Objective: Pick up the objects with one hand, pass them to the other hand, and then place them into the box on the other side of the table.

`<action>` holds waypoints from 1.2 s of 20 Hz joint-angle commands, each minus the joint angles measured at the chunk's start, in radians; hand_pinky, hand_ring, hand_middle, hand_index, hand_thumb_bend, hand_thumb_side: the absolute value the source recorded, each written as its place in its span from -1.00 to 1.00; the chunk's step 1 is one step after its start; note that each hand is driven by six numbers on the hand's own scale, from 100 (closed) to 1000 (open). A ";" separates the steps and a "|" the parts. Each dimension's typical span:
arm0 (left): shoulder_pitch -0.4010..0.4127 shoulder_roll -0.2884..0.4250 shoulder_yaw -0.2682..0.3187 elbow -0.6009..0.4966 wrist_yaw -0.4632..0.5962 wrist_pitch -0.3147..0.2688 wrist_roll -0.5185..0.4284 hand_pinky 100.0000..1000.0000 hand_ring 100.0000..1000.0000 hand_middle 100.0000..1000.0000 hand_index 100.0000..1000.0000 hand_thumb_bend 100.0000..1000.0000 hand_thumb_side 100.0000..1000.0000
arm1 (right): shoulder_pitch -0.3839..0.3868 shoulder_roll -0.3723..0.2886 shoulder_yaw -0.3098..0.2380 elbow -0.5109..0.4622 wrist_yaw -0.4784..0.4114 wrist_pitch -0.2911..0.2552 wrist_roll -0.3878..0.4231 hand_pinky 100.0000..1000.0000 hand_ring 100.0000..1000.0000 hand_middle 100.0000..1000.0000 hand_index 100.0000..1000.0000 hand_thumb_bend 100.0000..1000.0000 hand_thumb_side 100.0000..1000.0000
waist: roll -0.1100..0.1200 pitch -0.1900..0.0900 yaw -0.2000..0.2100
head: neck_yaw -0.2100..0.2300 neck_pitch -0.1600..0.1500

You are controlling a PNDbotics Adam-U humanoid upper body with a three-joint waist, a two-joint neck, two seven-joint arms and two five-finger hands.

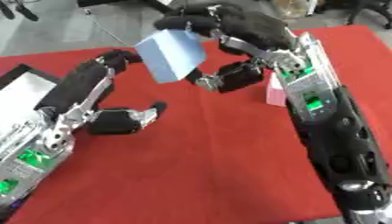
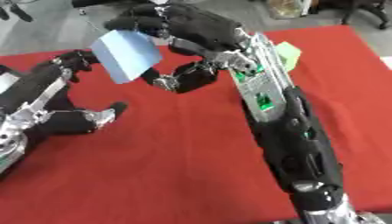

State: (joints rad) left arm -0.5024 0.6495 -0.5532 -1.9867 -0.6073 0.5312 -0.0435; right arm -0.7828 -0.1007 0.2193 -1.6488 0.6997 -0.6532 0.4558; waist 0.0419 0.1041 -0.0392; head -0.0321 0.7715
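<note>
The right robot hand (image 1: 229, 30) is curled round the top edge of a light blue block (image 1: 170, 54), which is held tilted in the air above the back of the red-covered bench (image 1: 207, 166), left of centre. Just left of it, the left robot hand (image 1: 115, 92) is spread open, its fingers near the block's lower left corner. The block is judged light and stiff, perhaps foam; its free lower edge is best pinched. A pink object (image 1: 275, 92) and a green one (image 2: 288, 52) lie behind the right arm.

Black padded arms, silver joints, green lights; right hand (image 2: 191, 26) black.
</note>
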 commanded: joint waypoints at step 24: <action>0.041 -0.001 -0.003 -0.013 0.019 0.014 0.174 0.32 0.61 0.71 0.83 -0.19 0.14 | -0.010 -0.004 0.001 0.038 -0.084 0.014 0.053 0.53 0.29 -0.42 -0.47 -1.00 -1.00 | 0.013 0.009 -0.001 | -0.019 -0.002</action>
State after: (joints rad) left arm -0.4534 0.6400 -0.5648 -1.9867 -0.5980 0.5418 0.1116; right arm -0.7768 -0.1007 0.2239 -1.6023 0.6231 -0.6345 0.5016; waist 0.0419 0.1064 -0.0411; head -0.0486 0.7715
